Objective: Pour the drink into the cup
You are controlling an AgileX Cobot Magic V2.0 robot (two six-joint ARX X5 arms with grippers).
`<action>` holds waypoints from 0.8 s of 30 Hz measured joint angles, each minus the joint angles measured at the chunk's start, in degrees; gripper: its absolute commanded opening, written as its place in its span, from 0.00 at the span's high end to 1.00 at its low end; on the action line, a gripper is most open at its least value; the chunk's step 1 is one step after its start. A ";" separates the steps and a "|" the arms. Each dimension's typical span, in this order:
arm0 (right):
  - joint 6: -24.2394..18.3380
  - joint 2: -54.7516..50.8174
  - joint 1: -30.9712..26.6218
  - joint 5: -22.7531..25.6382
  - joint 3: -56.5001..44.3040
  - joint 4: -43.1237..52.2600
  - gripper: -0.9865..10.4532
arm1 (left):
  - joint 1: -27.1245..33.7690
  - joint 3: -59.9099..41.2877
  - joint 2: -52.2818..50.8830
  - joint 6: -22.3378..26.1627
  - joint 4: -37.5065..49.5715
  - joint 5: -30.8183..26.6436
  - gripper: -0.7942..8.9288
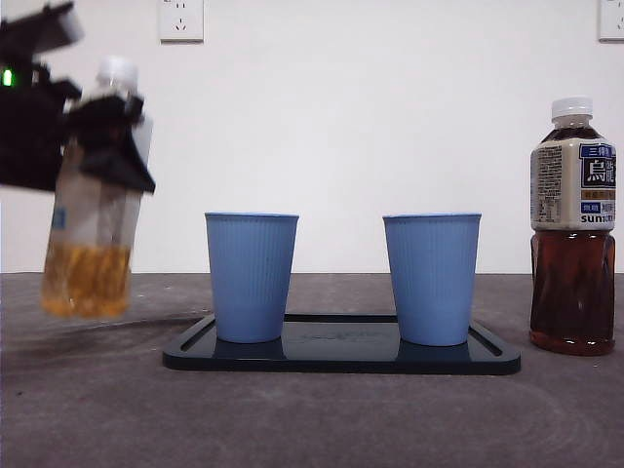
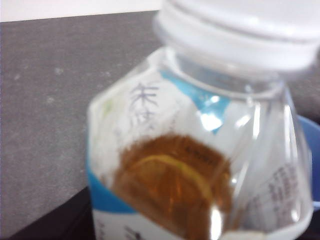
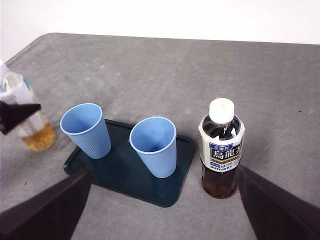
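Front view has your left gripper [image 1: 109, 146] clamped on the amber bottle [image 1: 90, 210], lifted off the table, white cap [image 1: 117, 70] on. Nearest to it on the tray [image 1: 341, 353] is the first blue cup [image 1: 251, 276]; carry it across level and tip slowly over the rim. Your right gripper [image 3: 160, 210] waits wide open above the tray, dark tea bottle [image 3: 221, 149] beside it.

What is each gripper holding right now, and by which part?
The left gripper holds the amber drink bottle by its upper body, just below the white cap, clear of the table. The right gripper is open and holds nothing.
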 measured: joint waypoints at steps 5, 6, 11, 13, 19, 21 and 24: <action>0.00 0.00 0.00 0.00 0.00 0.00 0.51 | -2.16 11.30 -0.85 2.01 -20.35 0.02 0.73; 0.00 0.00 0.00 0.00 0.00 0.00 0.51 | -2.71 13.60 -0.85 2.99 -24.87 0.02 0.73; 0.00 0.00 0.00 0.00 0.00 0.00 0.51 | -4.74 22.93 0.02 8.20 -40.26 -2.01 0.73; 0.00 0.00 0.00 0.00 0.00 0.00 0.51 | -5.42 26.03 0.79 9.42 -43.85 -5.27 0.73; 0.22 0.00 0.00 0.00 0.00 0.00 0.51 | -6.99 35.58 5.25 11.26 -54.36 -10.47 0.73; 0.24 0.00 0.00 0.00 0.00 0.00 0.51 | -7.87 38.23 7.65 11.63 -57.13 -11.69 0.73; 0.26 0.00 0.00 0.00 0.00 0.00 0.51 | -9.44 41.81 11.91 12.44 -60.59 -14.86 0.73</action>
